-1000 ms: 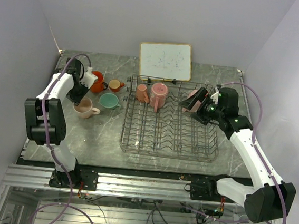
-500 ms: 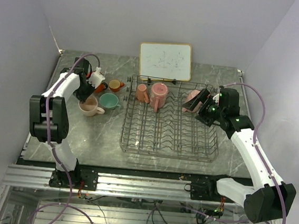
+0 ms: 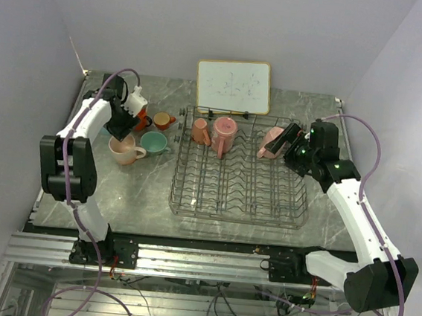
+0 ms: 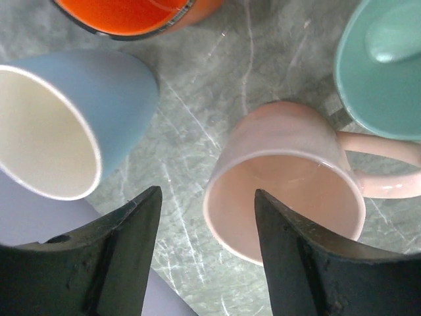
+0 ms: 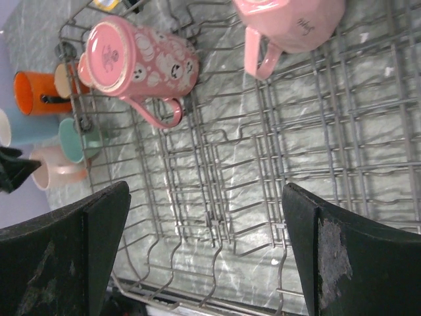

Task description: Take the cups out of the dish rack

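Since my left end effector [image 4: 207, 197] just spread, peach cup [image 4: 289, 178] sits freed on table [image 3: 140, 196], 9 o'clock of dish rack [image 3: 237, 194]; 3 remain.

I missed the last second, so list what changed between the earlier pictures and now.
The left gripper opened, let go of the peach cup on the table and pulled away from it. The right gripper, open throughout, drew slightly right, uncovering the pink cup at the far right of the dish rack. The peach cup shifted slightly right; the other cups and the rack stayed put.
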